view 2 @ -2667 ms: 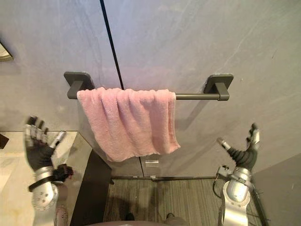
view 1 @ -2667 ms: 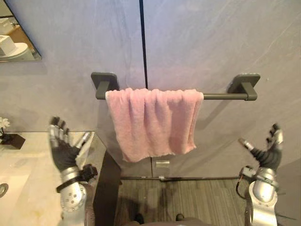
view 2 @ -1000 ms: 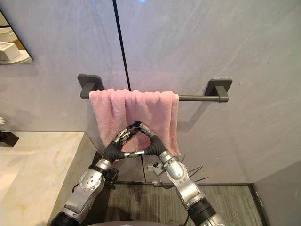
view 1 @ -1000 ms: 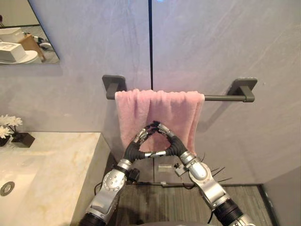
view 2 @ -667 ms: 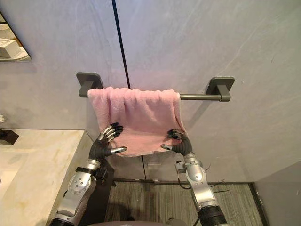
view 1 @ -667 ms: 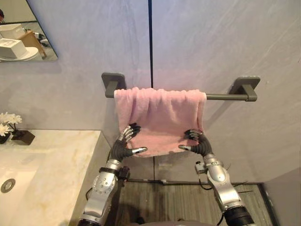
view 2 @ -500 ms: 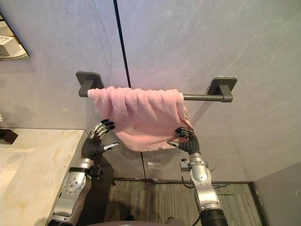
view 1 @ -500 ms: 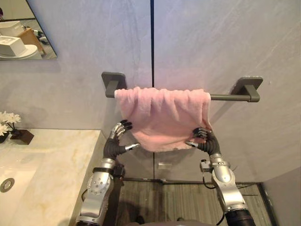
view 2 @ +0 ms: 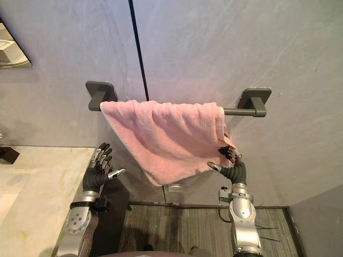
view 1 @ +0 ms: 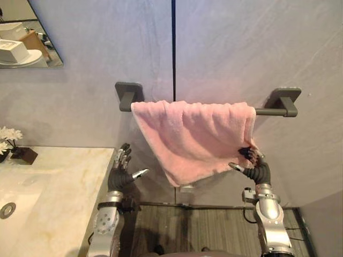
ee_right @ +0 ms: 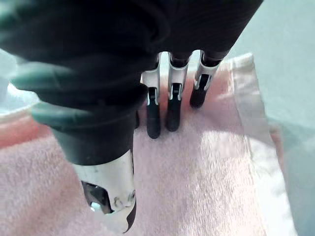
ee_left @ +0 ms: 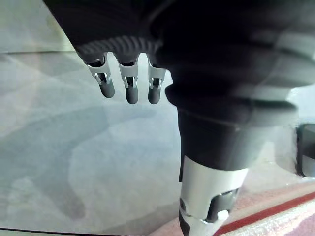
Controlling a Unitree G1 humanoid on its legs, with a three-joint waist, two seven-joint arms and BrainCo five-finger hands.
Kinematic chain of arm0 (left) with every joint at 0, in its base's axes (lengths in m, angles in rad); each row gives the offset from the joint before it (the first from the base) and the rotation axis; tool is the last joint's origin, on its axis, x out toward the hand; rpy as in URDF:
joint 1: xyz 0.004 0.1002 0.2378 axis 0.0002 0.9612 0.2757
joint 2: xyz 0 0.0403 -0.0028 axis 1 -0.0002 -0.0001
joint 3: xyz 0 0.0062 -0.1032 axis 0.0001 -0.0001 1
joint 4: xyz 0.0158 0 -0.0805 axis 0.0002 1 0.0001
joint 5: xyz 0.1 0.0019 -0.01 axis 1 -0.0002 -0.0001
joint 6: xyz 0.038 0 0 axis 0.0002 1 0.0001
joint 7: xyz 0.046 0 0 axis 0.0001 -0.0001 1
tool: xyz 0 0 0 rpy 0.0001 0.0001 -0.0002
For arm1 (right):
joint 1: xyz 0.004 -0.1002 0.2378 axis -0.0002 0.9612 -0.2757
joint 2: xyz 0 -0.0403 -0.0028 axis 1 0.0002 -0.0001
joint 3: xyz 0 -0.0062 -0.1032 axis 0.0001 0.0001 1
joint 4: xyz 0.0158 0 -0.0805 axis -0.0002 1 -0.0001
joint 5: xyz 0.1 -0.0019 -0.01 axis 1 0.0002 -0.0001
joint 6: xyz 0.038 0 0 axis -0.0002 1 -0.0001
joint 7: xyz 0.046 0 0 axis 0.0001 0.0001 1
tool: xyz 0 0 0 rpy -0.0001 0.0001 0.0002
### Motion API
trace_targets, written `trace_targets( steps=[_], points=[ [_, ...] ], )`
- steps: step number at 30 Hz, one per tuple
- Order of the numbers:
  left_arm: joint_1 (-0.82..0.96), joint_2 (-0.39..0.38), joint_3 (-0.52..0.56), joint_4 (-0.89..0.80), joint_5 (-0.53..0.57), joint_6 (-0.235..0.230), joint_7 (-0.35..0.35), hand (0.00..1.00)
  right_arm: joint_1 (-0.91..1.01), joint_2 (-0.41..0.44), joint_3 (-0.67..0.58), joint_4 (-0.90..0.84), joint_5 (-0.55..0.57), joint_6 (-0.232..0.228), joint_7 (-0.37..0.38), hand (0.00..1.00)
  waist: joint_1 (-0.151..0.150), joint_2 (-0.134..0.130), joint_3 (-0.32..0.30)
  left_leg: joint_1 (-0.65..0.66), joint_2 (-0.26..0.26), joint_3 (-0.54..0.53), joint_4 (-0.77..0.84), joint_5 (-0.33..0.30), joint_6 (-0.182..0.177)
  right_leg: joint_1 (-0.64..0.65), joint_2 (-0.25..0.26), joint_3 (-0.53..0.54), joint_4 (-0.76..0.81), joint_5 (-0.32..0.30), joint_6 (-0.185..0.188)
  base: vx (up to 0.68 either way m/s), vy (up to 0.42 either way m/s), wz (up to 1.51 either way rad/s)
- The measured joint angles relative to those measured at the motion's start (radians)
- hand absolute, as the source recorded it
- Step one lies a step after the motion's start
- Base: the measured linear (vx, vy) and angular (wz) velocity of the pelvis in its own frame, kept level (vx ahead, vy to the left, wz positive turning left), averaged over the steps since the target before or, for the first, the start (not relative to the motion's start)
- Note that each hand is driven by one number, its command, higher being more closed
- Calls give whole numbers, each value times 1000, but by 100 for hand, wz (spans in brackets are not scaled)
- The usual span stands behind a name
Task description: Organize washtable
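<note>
Hanging over the single dark rail (view 1: 268, 112), the one pink towel (view 1: 198, 139) covers most of the bar but sits in folds with its lower edge slanting, so the straightening looks only partly done. The right hand (view 1: 260, 172) lays straight, unclenched fingers flat on the towel's right edge. The left hand (view 1: 117, 179) hovers spread and empty beside the marble counter (view 1: 53, 187).

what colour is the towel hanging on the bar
Pink: the fluffy terry towel draped over the dark grey wall bar, clearest in the left eye view.
</note>
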Motion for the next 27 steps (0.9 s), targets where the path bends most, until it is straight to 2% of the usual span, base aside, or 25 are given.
trace_targets(
  steps=[9, 17, 27],
  points=[
    [21, -18, 21, 80, 1, 5, -1, 0, 90, 22, -28, 22, 95, -4, 23, 0, -4, 0, 0, 0, 0, 1, -1, 0, 0, -1, 0, 1, 1, 0, 0, 0, 0, 0],
    [27, -15, 23, 294, 48, 26, 4, 0, 105, 15, -45, 269, 93, 1, 27, 0, -3, 12, -7, 0, 2, 8, 0, 0, -1, -2, 1, 2, 3, 0, 0, 0, 0, -1],
    [27, -7, 76, 689, 160, 58, 44, 0, 103, -46, 36, 568, -42, 22, 92, 0, 4, 13, -12, 13, 3, 28, 0, 0, -1, -3, 2, 14, 14, -1, 1, -29, -12, -5]
  ],
)
